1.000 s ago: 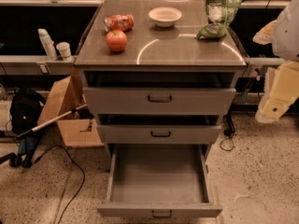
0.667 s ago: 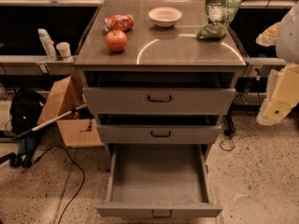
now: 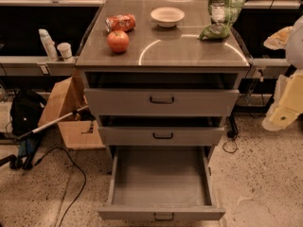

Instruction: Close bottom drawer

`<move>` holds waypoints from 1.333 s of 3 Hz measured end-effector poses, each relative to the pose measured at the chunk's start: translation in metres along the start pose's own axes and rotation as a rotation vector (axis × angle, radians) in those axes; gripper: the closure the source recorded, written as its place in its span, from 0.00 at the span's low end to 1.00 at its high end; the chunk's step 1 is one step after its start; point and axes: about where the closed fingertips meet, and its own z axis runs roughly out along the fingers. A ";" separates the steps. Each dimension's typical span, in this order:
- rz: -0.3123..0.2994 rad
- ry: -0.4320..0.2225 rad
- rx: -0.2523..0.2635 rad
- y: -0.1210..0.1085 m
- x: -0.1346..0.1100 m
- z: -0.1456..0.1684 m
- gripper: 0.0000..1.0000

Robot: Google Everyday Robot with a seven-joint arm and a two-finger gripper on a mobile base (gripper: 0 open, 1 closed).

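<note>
The grey metal cabinet (image 3: pixel 161 56) has three drawers. The bottom drawer (image 3: pixel 161 213) is pulled far out toward me, its deep grey tray (image 3: pixel 161 176) is empty, and its small black loop handle (image 3: pixel 163 216) sits at the lower frame edge. The middle drawer (image 3: pixel 161 136) and top drawer (image 3: pixel 161 102) are each open a little. My arm and gripper (image 3: pixel 283 110) show as white and yellowish parts at the right edge, to the right of the cabinet at drawer height and clear of it.
On the cabinet top are an apple (image 3: pixel 118 40), a red soda can (image 3: pixel 120 21), a white bowl (image 3: pixel 167 16) and a green chip bag (image 3: pixel 220 13). A cardboard box (image 3: pixel 71 112), a black bag (image 3: pixel 26 115) and cables lie on the floor at left.
The arm at the right edge has dropped slightly. The drawers and the items on top have not moved.
</note>
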 end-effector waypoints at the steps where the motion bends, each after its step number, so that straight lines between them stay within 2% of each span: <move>1: 0.022 -0.026 -0.027 0.004 0.012 0.018 0.00; 2: 0.081 -0.024 -0.102 0.020 0.039 0.048 0.00; 3: 0.126 -0.021 -0.132 0.030 0.057 0.069 0.00; 4: 0.170 0.009 -0.126 0.041 0.079 0.103 0.00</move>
